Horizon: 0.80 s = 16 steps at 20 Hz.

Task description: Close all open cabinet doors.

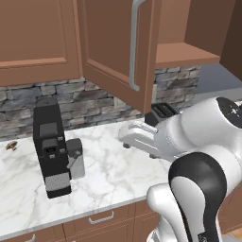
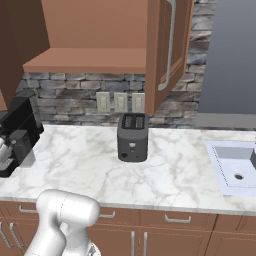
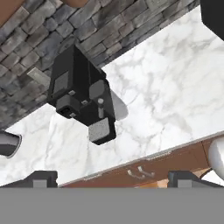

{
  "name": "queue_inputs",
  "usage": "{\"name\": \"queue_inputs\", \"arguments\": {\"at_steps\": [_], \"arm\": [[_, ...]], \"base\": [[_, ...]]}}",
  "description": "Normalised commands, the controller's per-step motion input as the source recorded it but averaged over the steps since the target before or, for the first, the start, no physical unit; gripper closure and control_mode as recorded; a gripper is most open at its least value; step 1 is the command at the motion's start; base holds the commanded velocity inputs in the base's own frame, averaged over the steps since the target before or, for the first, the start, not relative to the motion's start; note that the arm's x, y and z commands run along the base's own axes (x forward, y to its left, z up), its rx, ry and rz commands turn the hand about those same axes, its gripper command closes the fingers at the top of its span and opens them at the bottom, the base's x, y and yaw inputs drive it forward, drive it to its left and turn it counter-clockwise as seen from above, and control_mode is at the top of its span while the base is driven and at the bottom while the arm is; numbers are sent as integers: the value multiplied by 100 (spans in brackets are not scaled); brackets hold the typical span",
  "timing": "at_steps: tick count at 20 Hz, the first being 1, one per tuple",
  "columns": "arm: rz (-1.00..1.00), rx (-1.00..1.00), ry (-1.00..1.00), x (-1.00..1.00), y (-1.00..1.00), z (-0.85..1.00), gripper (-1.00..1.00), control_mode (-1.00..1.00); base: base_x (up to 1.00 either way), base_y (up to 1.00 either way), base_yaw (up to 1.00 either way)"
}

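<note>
Two cabinet doors stand open over the counter. In the left base view the left door (image 1: 111, 47) swings out toward me, its silver bar handle (image 1: 134, 42) facing me, and the right door (image 1: 229, 28) shows as a dark panel at the top right. Between them lies the bare cabinet shelf (image 1: 186, 54). The right base view has the right door (image 2: 167, 50) at an angle and the left door (image 2: 12, 50) at its left edge. My gripper (image 1: 124, 137) hangs above the counter below the left door, apart from it. Its fingers (image 3: 41, 177) stand wide open with nothing between them.
A black coffee machine (image 1: 49, 146) stands on the marble counter (image 1: 108, 175) left of the gripper. A dark toaster (image 2: 132, 135) sits by the stone back wall, a sink (image 2: 235, 170) at the right. Another upper door (image 1: 38, 38) to the left is shut. Drawers (image 2: 175, 217) run below.
</note>
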Motion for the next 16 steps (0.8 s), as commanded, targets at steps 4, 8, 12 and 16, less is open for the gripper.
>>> {"name": "queue_inputs", "arguments": {"at_steps": [4, 8, 12, 16], "arm": [[-26, 16, -5, 12, 19, 26, -100, -100], [-28, 20, -8, 23, 24, 22, -100, -100], [-41, 21, -1, 27, 25, 11, -100, -100], [-37, 20, -15, 33, 28, 16, -100, -100]], "base": [[0, 0, 0], [0, 0, 0], [0, 0, 0], [0, 0, 0]]}}
